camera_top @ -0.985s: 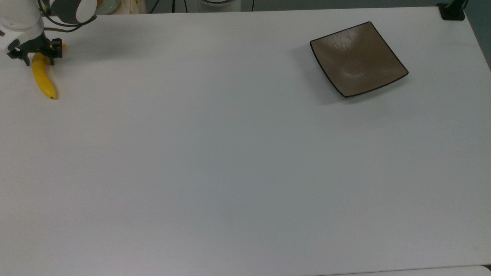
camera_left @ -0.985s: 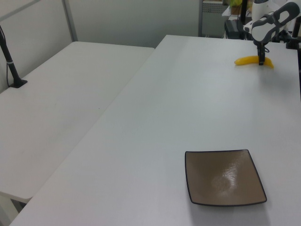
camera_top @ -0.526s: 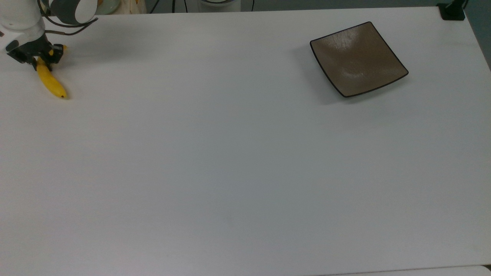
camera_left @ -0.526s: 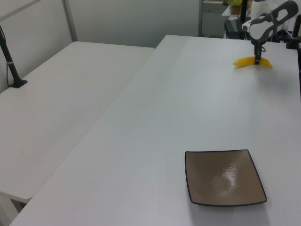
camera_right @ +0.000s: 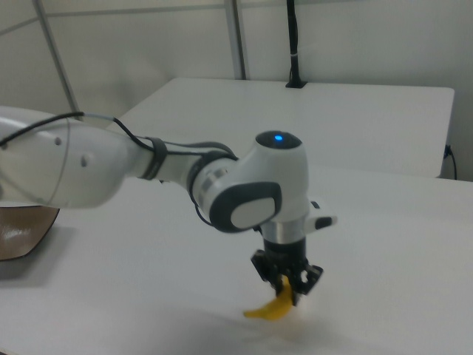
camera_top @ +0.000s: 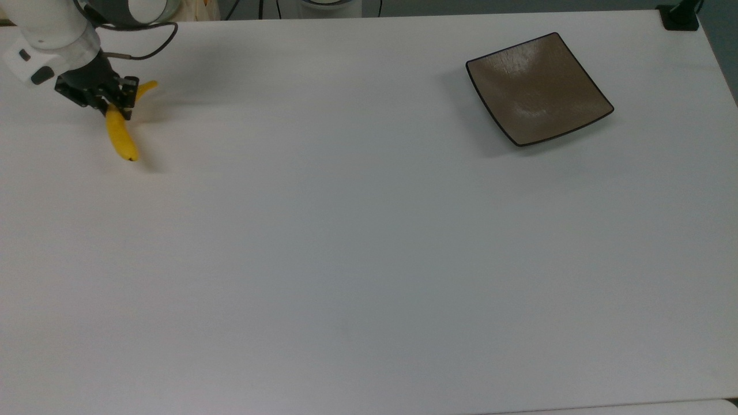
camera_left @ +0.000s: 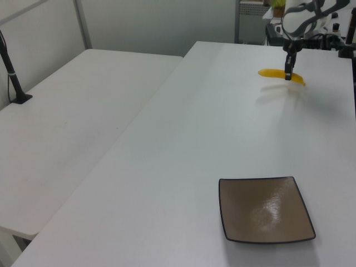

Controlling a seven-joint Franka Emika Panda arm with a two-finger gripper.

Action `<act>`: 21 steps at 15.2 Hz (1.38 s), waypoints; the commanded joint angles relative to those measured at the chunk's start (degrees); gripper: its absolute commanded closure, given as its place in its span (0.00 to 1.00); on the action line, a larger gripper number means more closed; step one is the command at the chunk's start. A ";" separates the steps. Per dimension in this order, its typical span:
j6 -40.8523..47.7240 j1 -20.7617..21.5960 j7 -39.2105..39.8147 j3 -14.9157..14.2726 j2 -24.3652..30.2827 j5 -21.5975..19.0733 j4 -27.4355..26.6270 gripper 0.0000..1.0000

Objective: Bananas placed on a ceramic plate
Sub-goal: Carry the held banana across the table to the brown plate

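— Since a second ago, what do we see changed?

— Our gripper (camera_top: 117,99) has carried the banana (camera_top: 120,135) toward the top view's right and slightly down; a second ago it sat by the top view's left edge with the fruit lying on the table (camera_top: 346,259). Half a second ago the banana had already swung a little to the top view's right.

— Are we holding it?

— Yes, the fingers are clamped on the banana near its stem end. In the left view the gripper (camera_left: 288,74) hangs over the fruit (camera_left: 275,73), which floats above its own faint shadow on the tabletop (camera_left: 222,128), so we read it as lifted clear.

— How does it sit against the fingers?

— In the top view the long part runs down and away from the gripper toward the top view's bottom, dark tip lowest, while the short stem end pokes out on the gripper's other side, toward the top view's upper right. In the right view the gripper (camera_right: 287,284) points straight down and the banana (camera_right: 272,307) curls out below it, toward the right view's left.

— And the ceramic plate?

— The ceramic plate (camera_top: 539,89) is well apart from our gripper, far across toward the top view's right, bare and flat on the table. In the left view the plate (camera_left: 266,209) lies near the bottom, with the gripper far beyond it. In the right view a brown corner of the plate (camera_right: 22,233) peeks in at the left edge, behind our white arm (camera_right: 89,170).
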State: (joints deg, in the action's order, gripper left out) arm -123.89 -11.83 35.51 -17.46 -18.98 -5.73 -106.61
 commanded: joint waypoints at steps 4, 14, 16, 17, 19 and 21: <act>10.60 6.11 -16.85 7.51 7.12 -2.18 -1.23 0.91; 13.05 17.00 -42.18 26.85 7.82 -2.53 2.55 0.91; 12.88 19.38 -45.69 28.18 7.82 -2.53 2.55 0.91; 12.88 20.95 -47.10 29.31 7.82 -2.45 2.55 0.91; 12.97 22.02 -48.86 31.51 7.82 -2.53 2.55 0.91; 12.88 22.64 -51.06 33.88 7.82 -2.53 2.46 0.88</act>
State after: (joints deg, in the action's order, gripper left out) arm -112.98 9.91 -12.51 13.91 -12.53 -7.49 -103.72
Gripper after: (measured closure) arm 0.678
